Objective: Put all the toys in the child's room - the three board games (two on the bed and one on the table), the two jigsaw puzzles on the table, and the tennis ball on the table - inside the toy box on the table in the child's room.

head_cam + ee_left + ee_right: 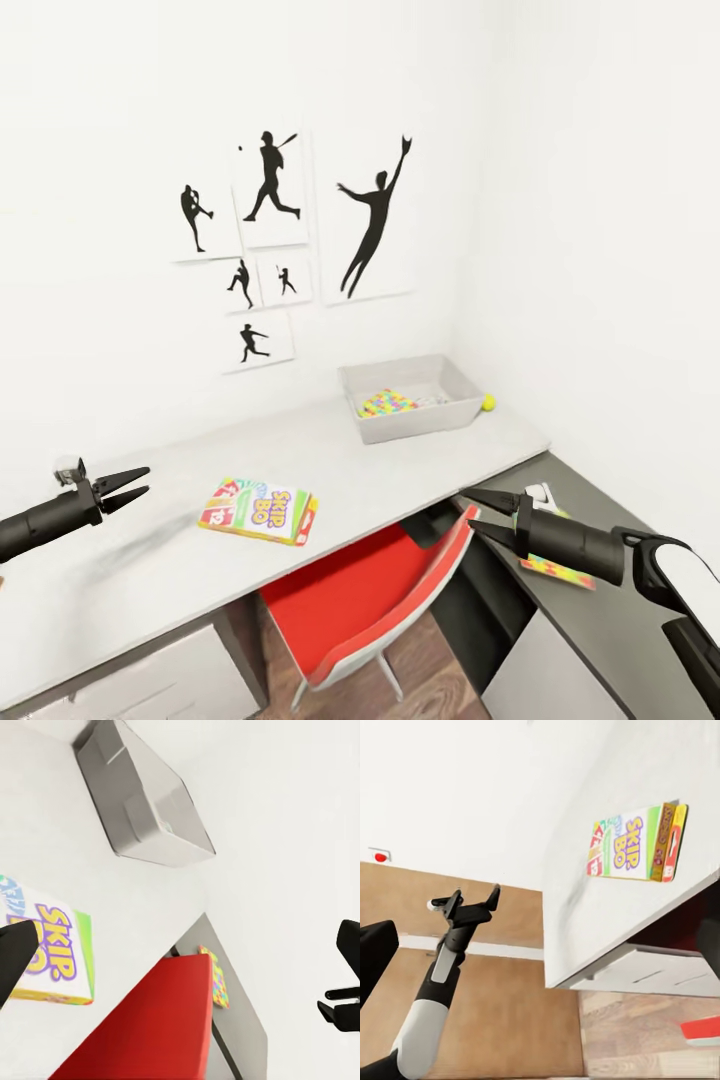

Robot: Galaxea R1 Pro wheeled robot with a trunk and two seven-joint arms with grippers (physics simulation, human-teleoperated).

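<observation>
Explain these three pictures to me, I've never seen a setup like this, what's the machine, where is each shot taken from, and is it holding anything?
It is a simulated two-armed robot on wheels. The big picture comes from its head, looking down over a desk. The other two come from cameras at its wrists.

The left gripper and right gripper are open pincers, holding nothing.

On the desk lies a Skip-Bo game box on another box. Near the corner sits a grey toy box with a colourful jigsaw inside, and a tennis ball beside it. A second jigsaw lies on the lower dark section, under the right arm. A red chair stands below.
</observation>
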